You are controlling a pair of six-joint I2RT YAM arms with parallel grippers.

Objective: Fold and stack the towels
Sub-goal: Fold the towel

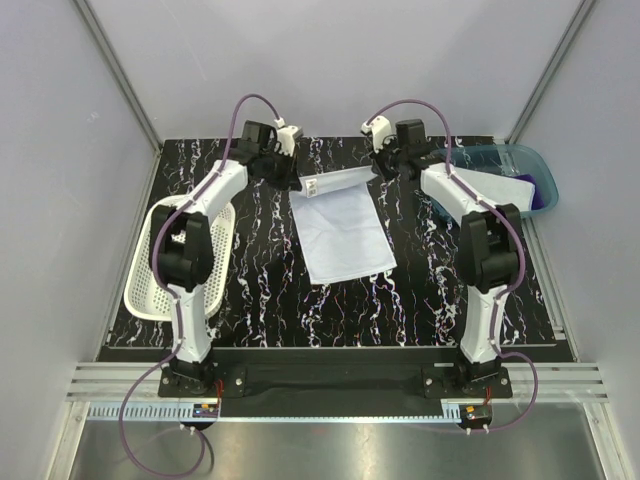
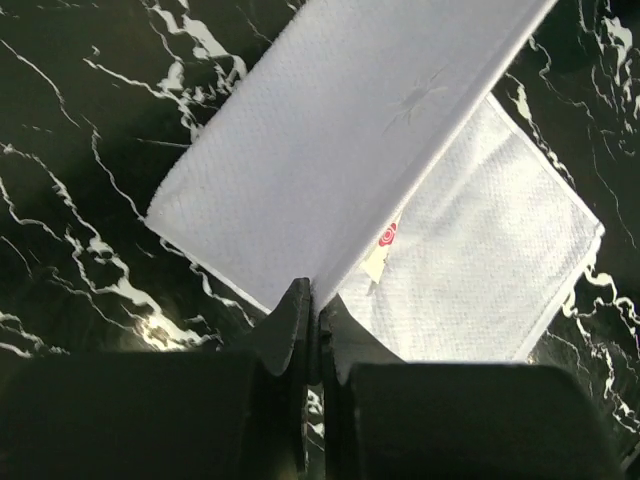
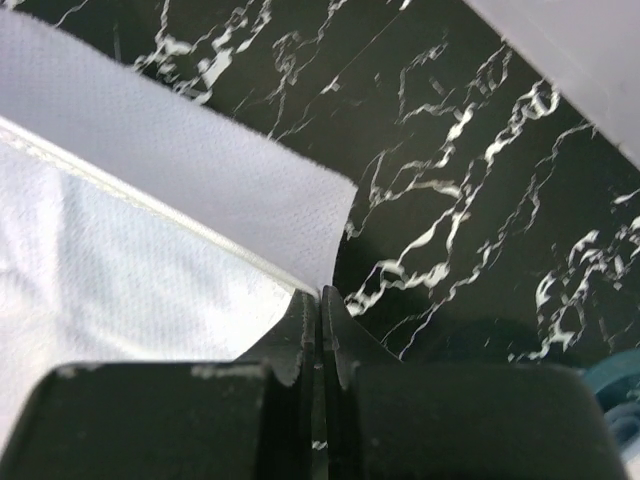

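From above, plain pale blue-white cloth towel (image 1: 345, 240) at the middle of the black marbled tabletop (image 1: 260, 290), far edge lifted by my left claw (image 1: 303, 183) and right claw (image 1: 374, 172), left wrist, claw (image 2: 313, 312) pinching one towel (image 2: 340, 150) corner, right wrist, claw (image 3: 320, 300) pinching the other corner (image 3: 150, 250).

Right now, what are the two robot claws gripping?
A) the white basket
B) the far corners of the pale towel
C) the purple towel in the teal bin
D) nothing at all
B: the left gripper and right gripper are each shut on a far corner of the pale blue-white towel, its far edge raised over the rest.
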